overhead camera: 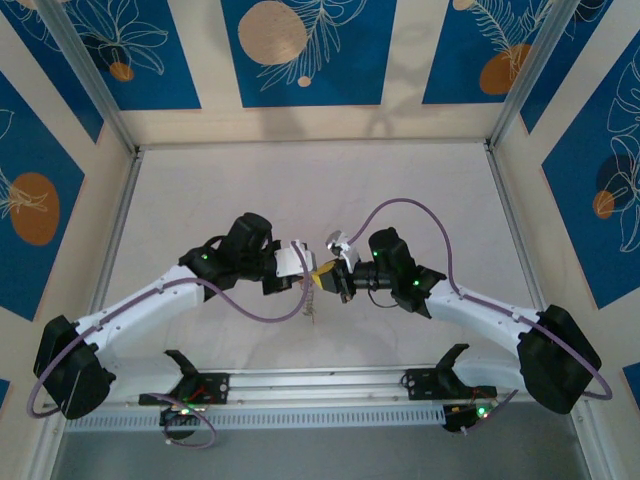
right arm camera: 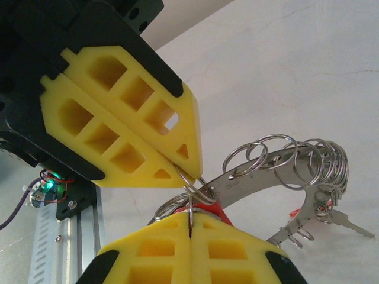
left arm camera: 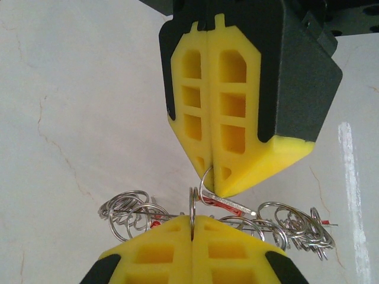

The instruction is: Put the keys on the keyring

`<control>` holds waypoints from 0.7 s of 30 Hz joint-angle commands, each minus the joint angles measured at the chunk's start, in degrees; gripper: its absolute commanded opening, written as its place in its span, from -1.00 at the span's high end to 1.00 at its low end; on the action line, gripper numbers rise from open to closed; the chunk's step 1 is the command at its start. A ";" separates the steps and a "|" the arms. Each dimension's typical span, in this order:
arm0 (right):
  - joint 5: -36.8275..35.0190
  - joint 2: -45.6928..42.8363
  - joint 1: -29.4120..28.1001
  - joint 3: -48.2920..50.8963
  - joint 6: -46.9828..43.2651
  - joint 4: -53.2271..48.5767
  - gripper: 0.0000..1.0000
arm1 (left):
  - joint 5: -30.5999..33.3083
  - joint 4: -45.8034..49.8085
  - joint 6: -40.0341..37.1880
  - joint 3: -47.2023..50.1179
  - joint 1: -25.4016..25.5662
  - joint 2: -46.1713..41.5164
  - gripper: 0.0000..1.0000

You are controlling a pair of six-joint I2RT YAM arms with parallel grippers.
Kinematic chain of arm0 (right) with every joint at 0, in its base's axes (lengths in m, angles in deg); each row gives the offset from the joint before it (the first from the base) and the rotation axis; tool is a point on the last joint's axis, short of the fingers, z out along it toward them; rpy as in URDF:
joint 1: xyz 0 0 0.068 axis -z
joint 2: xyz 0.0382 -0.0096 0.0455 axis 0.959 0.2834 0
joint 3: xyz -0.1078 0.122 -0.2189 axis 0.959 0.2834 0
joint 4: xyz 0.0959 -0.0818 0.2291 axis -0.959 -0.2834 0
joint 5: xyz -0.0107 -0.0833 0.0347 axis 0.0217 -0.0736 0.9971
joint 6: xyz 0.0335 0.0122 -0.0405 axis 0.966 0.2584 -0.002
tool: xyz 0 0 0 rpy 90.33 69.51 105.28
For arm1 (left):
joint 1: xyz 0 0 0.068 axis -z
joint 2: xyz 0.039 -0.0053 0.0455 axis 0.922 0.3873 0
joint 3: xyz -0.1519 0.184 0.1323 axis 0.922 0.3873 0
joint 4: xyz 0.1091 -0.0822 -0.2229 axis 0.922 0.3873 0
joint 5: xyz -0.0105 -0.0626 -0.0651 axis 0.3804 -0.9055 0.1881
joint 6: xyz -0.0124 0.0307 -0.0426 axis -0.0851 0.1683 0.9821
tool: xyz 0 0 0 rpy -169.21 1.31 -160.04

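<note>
left gripper (left arm camera: 192,223) and right gripper (right arm camera: 190,220) meet tip to tip dead centre, jaws each pinched shut on a thin loop of the keyring (right arm camera: 243,180) dangling between them, probably to steady it while the red key (right arm camera: 208,209) gets threaded on

The off-white table (overhead camera: 300,180) is marked by thin hairline cracks (left arm camera: 59,148). Aluminium side rails (overhead camera: 112,250) border it left and right, and a slotted rail (overhead camera: 320,385) lies along its near edge.
</note>
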 commanded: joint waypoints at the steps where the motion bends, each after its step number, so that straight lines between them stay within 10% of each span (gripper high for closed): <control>1: 0.21 0.42 -0.39 -1.99 -0.01 1.00 1.00 | -0.60 -1.32 0.96 -1.01 0.29 -0.72 1.00; 21: 2.15 1.18 -0.37 -3.24 1.53 2.51 1.00 | 0.82 -1.12 1.20 -1.01 0.37 -0.69 1.00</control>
